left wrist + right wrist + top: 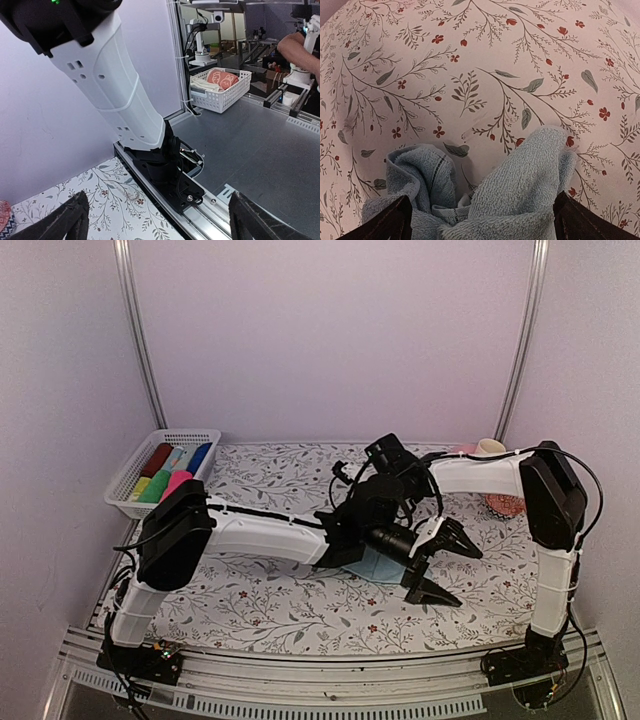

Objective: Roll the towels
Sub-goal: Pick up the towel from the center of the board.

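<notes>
Pale blue towel, crumpled and unrolled, under the right pincer

The pale blue towel (520,175) is soft looped terry, bunched into a loose heap rather than laid flat or rolled. From the wrist view it lies directly below the right pincer (487,222), between the two spread fingertips and reaching a little ahead of them. It rises in two humps. The one toward the left fingertip is folded over on itself, showing a hem and a thin dark stitched line. The one toward the right fingertip is broader and smoother. A shadowed dip separates them. From above, only a small pale blue patch shows beneath the crossed arms
</notes>
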